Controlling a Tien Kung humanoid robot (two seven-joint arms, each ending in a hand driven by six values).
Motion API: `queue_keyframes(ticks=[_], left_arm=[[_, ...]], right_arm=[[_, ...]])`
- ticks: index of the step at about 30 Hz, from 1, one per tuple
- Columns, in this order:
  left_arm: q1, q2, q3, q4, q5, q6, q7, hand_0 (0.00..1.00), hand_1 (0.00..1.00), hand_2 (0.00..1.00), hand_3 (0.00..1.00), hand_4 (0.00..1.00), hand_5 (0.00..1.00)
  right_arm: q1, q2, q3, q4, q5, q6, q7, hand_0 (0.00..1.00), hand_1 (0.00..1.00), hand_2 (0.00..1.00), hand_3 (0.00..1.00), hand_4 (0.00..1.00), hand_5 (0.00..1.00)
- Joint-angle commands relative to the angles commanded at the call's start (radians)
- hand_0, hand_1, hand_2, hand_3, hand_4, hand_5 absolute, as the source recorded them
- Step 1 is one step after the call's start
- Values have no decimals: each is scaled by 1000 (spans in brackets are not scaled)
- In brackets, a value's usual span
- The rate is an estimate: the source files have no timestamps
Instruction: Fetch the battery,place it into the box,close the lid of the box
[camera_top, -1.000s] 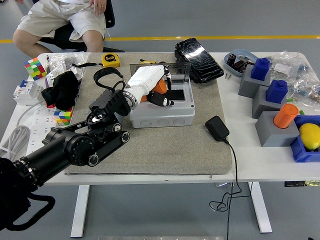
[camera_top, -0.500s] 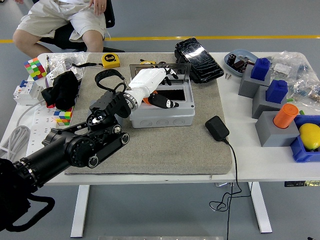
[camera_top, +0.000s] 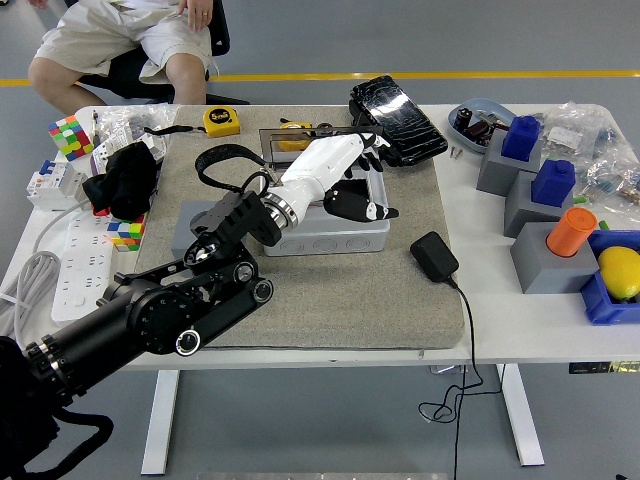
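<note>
The battery could not be made out; the left hand (camera_top: 345, 175) covered the interior of the grey box (camera_top: 325, 232), so whether it already lay inside was not visible. The hand hung over the box's opening with its dark fingers (camera_top: 368, 208) spread and loose, gripping nothing visible, which suggested the placing step was done or nearly so. The clear lid (camera_top: 275, 140) stood open at the far side, so closing remained. The box sat on a grey mat (camera_top: 350, 290) on the white surface (camera_top: 520, 320). The right hand was out of view.
</note>
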Motion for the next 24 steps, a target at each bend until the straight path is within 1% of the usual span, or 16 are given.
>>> queue_keyframes(ticks=[2, 3, 8, 9, 11, 12, 14, 15, 17, 19, 24], left_arm=[[23, 0, -19, -35, 10, -4, 4, 395, 545, 551, 668, 998, 329], [37, 0, -31, -53, 14, -7, 7, 484, 599, 583, 664, 998, 362], [105, 0, -93, -122, 24, -18, 15, 484, 599, 583, 664, 998, 362], [119, 11, -108, -136, 27, -19, 15, 566, 655, 606, 662, 998, 379], [148, 48, -137, -162, 26, -19, 14, 566, 655, 606, 662, 998, 379], [156, 60, -144, -168, 26, -18, 13, 566, 655, 606, 662, 998, 379], [179, 94, -166, -181, 29, -19, 15, 566, 655, 606, 662, 998, 379], [188, 108, -172, -184, 30, -20, 17, 587, 674, 637, 663, 998, 403], [204, 128, -180, -187, 32, -23, 19, 587, 674, 637, 663, 998, 403], [226, 156, -184, -191, 33, -24, 20, 587, 674, 637, 663, 998, 403], [262, 203, -178, -206, 30, -23, 21, 593, 681, 636, 662, 998, 414]], right_arm=[[0, 0, 3, 0, -2, 0, 0, 554, 592, 590, 553, 926, 488], [0, -1, 5, 0, -3, 0, 1, 554, 591, 589, 553, 926, 486], [-2, -3, 8, -1, -3, 1, 1, 554, 591, 589, 553, 926, 486], [-2, -3, 10, -1, -3, 1, 2, 555, 592, 589, 552, 926, 486], [-3, -3, 12, -2, -3, 2, 2, 555, 592, 589, 552, 926, 486], [-3, -4, 13, -2, -4, 2, 2, 555, 592, 589, 552, 926, 486], [-3, -4, 13, -2, -4, 2, 2, 555, 592, 589, 552, 926, 486], [-2, -4, 14, -2, -5, 2, 2, 555, 592, 589, 553, 926, 485], [-1, -4, 15, -1, -6, 2, 3, 555, 592, 589, 553, 926, 485], [0, -5, 17, -1, -7, 2, 4, 555, 592, 589, 553, 926, 485], [1, -7, 16, -1, -7, 2, 5, 555, 592, 588, 552, 925, 484]])
